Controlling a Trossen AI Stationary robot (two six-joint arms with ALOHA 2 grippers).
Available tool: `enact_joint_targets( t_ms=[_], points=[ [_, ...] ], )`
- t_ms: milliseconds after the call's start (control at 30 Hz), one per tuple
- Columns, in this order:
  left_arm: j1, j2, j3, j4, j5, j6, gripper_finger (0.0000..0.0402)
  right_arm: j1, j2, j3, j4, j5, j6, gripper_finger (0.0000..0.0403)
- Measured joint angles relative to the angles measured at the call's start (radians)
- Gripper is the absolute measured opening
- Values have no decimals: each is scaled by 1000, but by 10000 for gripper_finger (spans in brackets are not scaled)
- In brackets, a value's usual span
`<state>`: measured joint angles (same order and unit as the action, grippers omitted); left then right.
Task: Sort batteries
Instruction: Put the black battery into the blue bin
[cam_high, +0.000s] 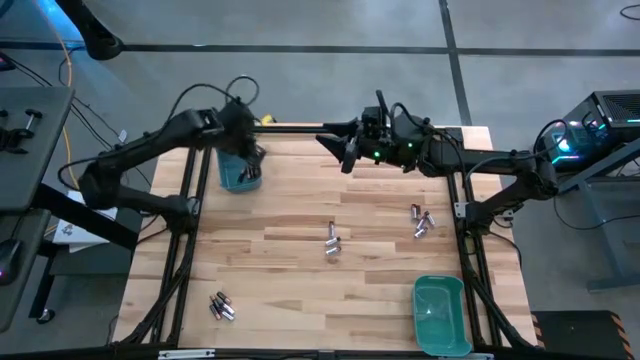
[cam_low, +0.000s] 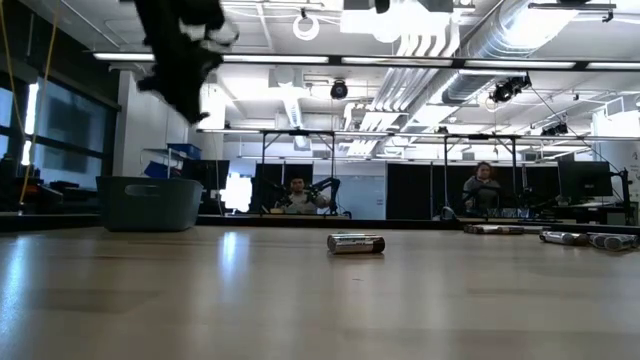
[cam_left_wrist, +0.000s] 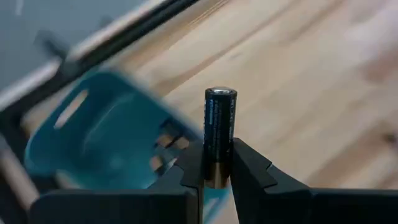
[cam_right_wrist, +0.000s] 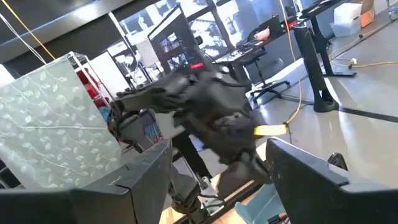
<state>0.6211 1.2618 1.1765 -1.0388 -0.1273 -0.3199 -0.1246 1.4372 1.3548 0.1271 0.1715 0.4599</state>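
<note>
My left gripper (cam_high: 250, 160) hangs over the teal bin (cam_high: 238, 176) at the table's far left and is shut on a dark battery (cam_left_wrist: 220, 124) with a copper-coloured end. That bin (cam_left_wrist: 93, 143) has a few batteries lying in it. In the low view the left gripper (cam_low: 185, 60) is high above the bin (cam_low: 150, 203). My right gripper (cam_high: 345, 155) is raised at the far middle of the table. It points toward the left arm and stands open (cam_right_wrist: 217, 168) with nothing between its fingers. My left gripper pinches the battery's copper-coloured end (cam_left_wrist: 216, 173) between its two fingers. The battery lies along the fingers, and most of its length sticks out past their tips. The fingers slant downward, and the battery is lifted clear above the table beside the bin.
Loose batteries lie in three small groups: mid-table (cam_high: 332, 240), toward the right (cam_high: 421, 220) and near the front left (cam_high: 221, 306). A second teal bin (cam_high: 440, 315) stands at the front right. People sit in the room beyond the far edge.
</note>
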Motion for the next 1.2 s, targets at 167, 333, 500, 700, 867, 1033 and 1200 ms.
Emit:
enact_joint_targets(
  t_ms=[167,333,500,700,867,1033,1200],
  points=[
    [205,7,-155,40,107,17,38,1,1,0,-28,-19,7,253],
    [272,46,-240,52,138,58,38,1,1,0,-42,-44,11,254],
    [276,142,-262,58,100,107,38,1,1,0,-41,-45,11,254],
    [276,279,-262,95,82,166,38,1,1,0,-41,-44,19,254],
    [276,360,-262,117,49,183,38,3,1,0,-41,-45,37,254],
    [276,396,-262,120,2,195,60,12,1,0,-41,-49,40,254],
    [276,397,-262,132,0,210,75,14,1,0,-41,-49,38,254]
  ],
)
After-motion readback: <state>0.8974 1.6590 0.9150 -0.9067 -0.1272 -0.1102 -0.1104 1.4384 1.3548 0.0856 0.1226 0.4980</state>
